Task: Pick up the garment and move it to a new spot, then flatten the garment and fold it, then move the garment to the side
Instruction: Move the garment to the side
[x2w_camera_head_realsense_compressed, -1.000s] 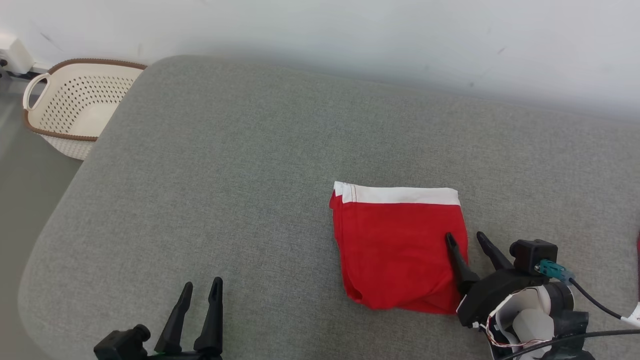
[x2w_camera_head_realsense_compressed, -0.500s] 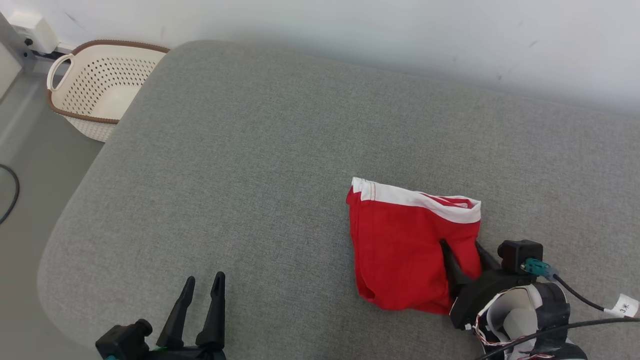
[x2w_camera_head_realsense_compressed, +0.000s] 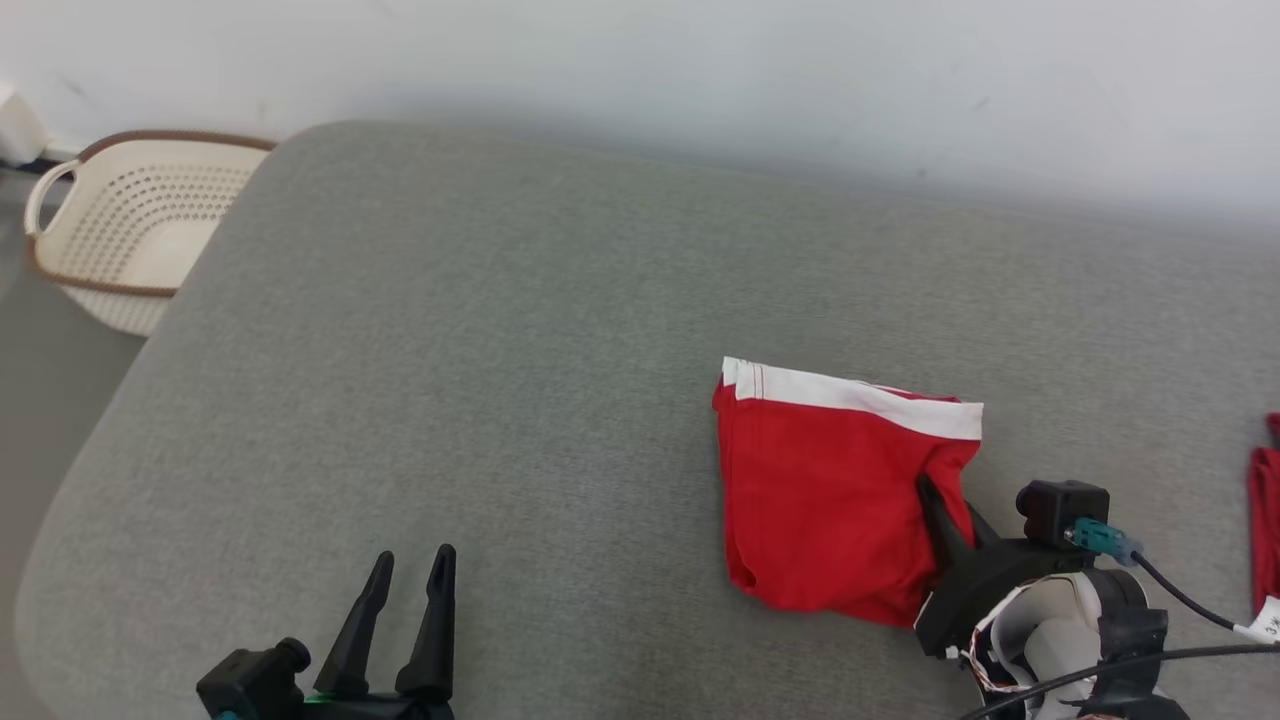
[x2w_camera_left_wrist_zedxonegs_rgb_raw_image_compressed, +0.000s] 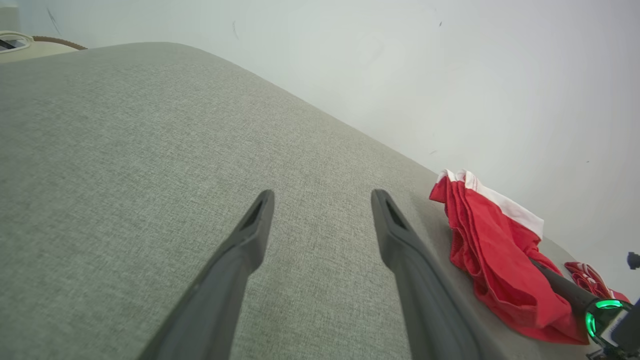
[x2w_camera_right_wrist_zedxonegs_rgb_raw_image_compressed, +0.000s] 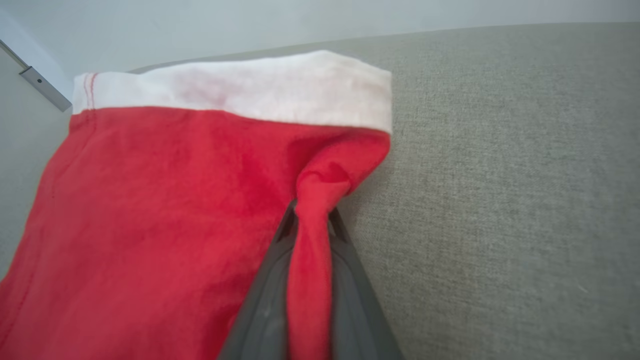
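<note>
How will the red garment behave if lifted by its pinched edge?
Probably floppy: the red garment bunches into a ridge inside the right gripper. Its loose layers would likely sag open. Thin cloth, so probably light.

**Free cushion by the left claw, cloth crowding the right**

Ahead of the left gripper (x2w_camera_head_realsense_compressed: 416, 552), its fingers spread, the bare grey fabric cushion (x2w_camera_head_realsense_compressed: 500, 330) is offering wide passage. The folded red garment with a white waistband (x2w_camera_head_realsense_compressed: 820, 480) is bunching around the clamped right gripper (x2w_camera_head_realsense_compressed: 945, 497). Another red cloth (x2w_camera_head_realsense_compressed: 1262, 510) is lying near that claw's right side.
</note>
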